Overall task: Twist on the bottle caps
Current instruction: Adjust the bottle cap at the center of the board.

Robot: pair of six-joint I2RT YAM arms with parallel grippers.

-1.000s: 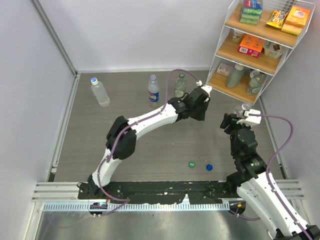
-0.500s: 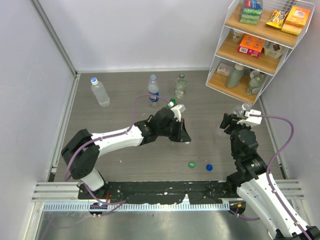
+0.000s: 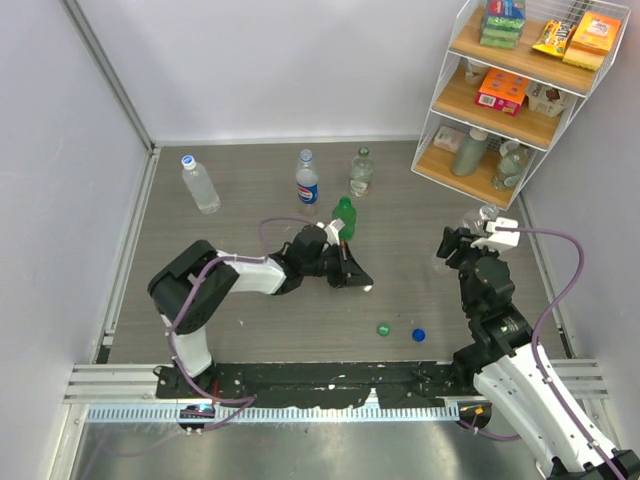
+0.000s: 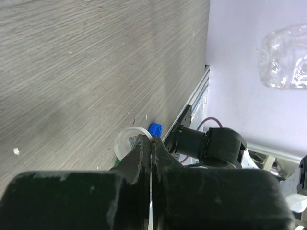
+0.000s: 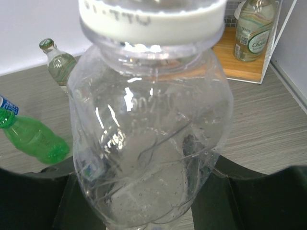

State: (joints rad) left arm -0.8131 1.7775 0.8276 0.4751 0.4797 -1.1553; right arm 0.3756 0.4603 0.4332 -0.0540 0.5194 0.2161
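My right gripper (image 5: 149, 191) is shut on a plain clear bottle (image 5: 144, 124) that has a white ring at its neck but no cap; from above this bottle (image 3: 487, 214) shows just past the right gripper (image 3: 476, 238). The green bottle (image 3: 344, 215) stands mid-table, and the cola-labelled bottle (image 3: 307, 181) stands behind it. A green cap (image 3: 383, 328) and a blue cap (image 3: 419, 335) lie loose near the front. My left gripper (image 3: 360, 281) sits low and shut on a white cap. In its wrist view the left gripper (image 4: 147, 142) holds the white cap at its fingertips and points at the blue cap (image 4: 155, 129).
A clear bottle with a dark cap (image 3: 361, 172) stands at the back, and another capped clear bottle (image 3: 200, 183) at the far left. A wire shelf (image 3: 500, 110) with snacks and bottles fills the back right corner. Walls close in on both sides.
My left arm has swung back from near the shelf and folded down to mid-table, gripper low and shut. The green bottle now stands uncovered. The right arm has not moved.
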